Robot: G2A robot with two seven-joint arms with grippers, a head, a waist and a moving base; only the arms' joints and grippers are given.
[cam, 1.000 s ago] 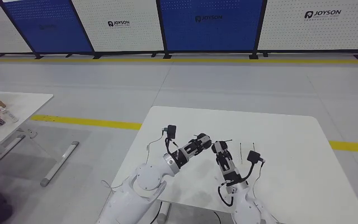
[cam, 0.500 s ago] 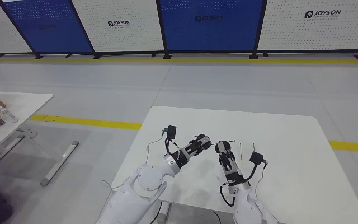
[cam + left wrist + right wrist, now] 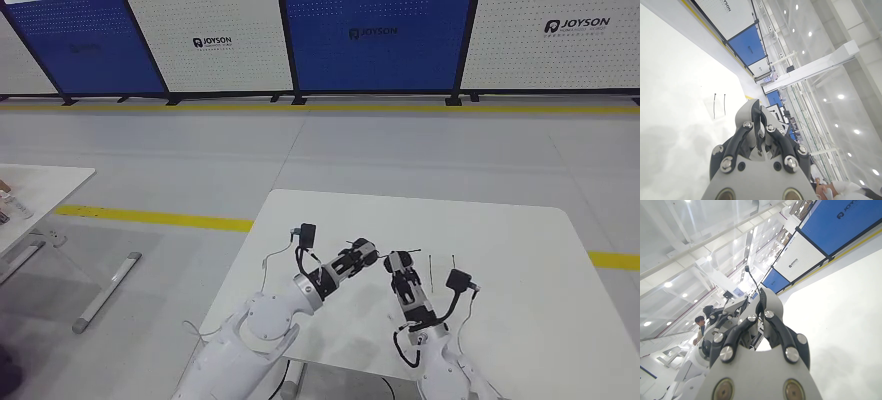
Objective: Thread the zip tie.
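My right gripper (image 3: 398,262) (image 3: 759,294) is shut on a thin black zip tie (image 3: 753,280). The tie's square head sticks out beyond the fingertips into the air. My left gripper (image 3: 368,251) (image 3: 759,108) hangs close beside it over the white table (image 3: 500,230). It is shut on a thin black strip (image 3: 758,145) that runs between its fingers toward the palm, with a small tip poking out at the fingertips. Whether this strip belongs to the same tie I cannot tell. In the right wrist view the left gripper (image 3: 738,306) sits just behind the right fingers.
Two loose black zip ties (image 3: 714,106) (image 3: 724,104) lie side by side on the table, just beyond the right gripper (image 3: 430,268). The table's edge (image 3: 262,270) runs near the left arm. A second table (image 3: 40,190) stands far off to the left.
The right gripper has shifted slightly to the right, away from the left gripper, then held. The left gripper has barely moved.
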